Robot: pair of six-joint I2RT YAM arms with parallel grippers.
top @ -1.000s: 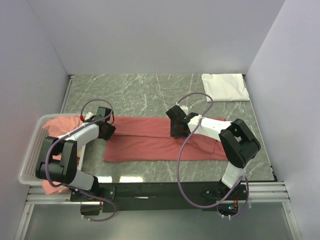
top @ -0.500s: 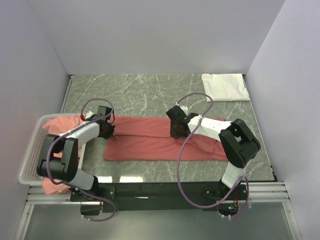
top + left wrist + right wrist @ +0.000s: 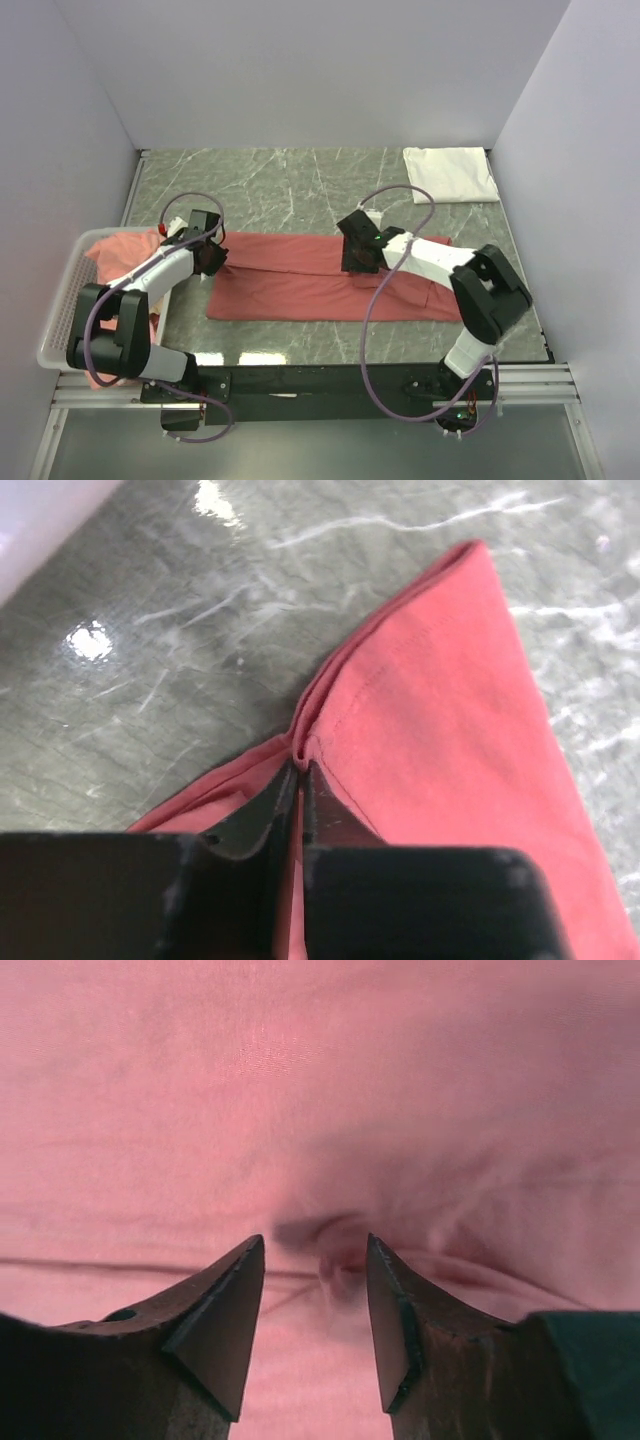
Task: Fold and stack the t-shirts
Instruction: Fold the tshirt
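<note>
1. Over the last second both elbows have swung outward and toward the near edge, the left arm's to the left and the right arm's to the right. The wrists have barely shifted over the coral t-shirt (image 3: 300, 290), which lies as a long folded band across the middle of the table (image 3: 280, 190)
2. The left gripper (image 3: 300, 770) is clamped tight on the hem at the band's left end. The right gripper (image 3: 315, 1250) stands narrowly apart, its tips straddling a small raised pucker of cloth without pinching it
3. I judge that the arms are settling for the next fold: the left end is secured and the right grasp is not yet made
4. A white t-shirt (image 3: 450, 173) sits folded at the far right corner, and more coral shirts (image 3: 125, 245) wait in the basket (image 3: 60, 320)
5. From above, the wrists hide both sets of fingertips. The left arm covers part of the basket pile. The left gripper probably holds two layers, though its wrist view cannot settle that
</note>
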